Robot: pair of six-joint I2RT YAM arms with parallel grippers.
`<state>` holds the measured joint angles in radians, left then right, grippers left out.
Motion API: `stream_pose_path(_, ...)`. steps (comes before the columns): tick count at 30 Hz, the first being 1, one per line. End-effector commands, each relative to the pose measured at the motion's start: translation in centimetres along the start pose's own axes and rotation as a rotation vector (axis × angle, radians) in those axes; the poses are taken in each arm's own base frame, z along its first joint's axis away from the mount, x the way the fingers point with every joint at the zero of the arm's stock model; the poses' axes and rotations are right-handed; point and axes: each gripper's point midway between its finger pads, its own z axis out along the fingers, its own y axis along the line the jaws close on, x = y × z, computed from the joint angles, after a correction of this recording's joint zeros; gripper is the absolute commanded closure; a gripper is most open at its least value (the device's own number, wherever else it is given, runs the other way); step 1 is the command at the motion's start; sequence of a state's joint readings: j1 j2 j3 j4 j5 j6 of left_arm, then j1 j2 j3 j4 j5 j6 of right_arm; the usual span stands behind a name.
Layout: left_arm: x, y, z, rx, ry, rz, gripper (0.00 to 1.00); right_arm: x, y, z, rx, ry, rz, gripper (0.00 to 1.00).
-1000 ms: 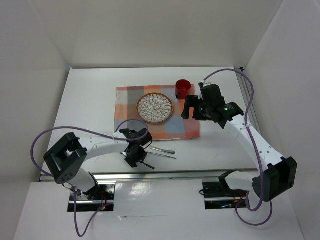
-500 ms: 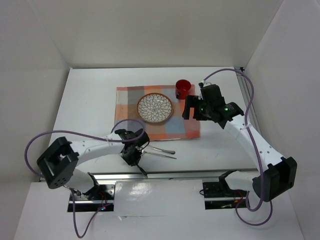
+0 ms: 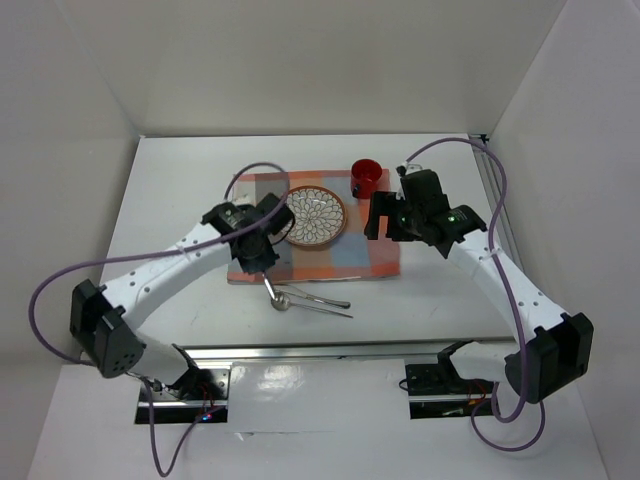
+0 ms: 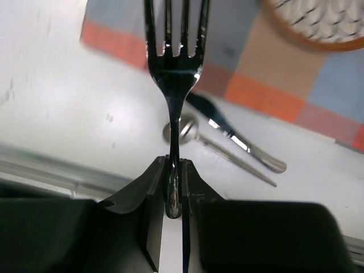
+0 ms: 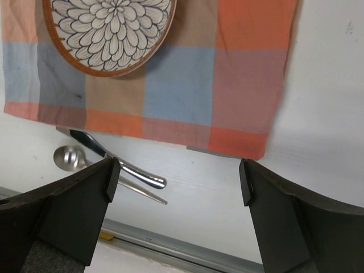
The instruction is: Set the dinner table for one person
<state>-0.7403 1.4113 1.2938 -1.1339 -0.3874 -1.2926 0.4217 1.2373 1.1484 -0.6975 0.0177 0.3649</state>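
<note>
Because the left pincer (image 4: 174, 170) clamps the fork (image 4: 173, 68) by its handle, tines point over the placemat (image 4: 261, 94); the right pincer (image 5: 177, 176) gapes empty.

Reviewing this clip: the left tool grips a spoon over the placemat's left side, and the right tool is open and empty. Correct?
Not quite. The left tool grips a fork, not a spoon; the left wrist view shows its tines. The spoon lies on the table. The rest holds: right tool open and empty.
</note>
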Motion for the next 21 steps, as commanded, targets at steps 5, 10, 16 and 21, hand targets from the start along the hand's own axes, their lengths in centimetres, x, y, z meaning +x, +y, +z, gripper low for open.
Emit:
stream_pose_path(5, -8.0, -3.8, 3.3, -0.010, -0.073, 0.396, 1.00, 1.7, 0.5, -0.5, -0.048, 0.012, -0.023, 0.00)
stream_pose_path(10, -11.0, -5.8, 7.2, 0.050, -0.022, 0.432, 1.00, 2.7, 0.2, 0.2, -0.032, 0.040, -0.030, 0.00)
stream_pose_path(16, -11.9, -5.5, 13.1, -0.043, 0.067, 0.540, 1.00, 3.3, 0.4, 1.0, -0.053, 0.069, -0.048, 0.00)
stream_pose_path(21, -13.2, -5.4, 16.5, -0.052, 0.090, 0.492, 1.00, 6.4, 6.0, -0.9, -0.427, 0.101, -0.193, 0.02)
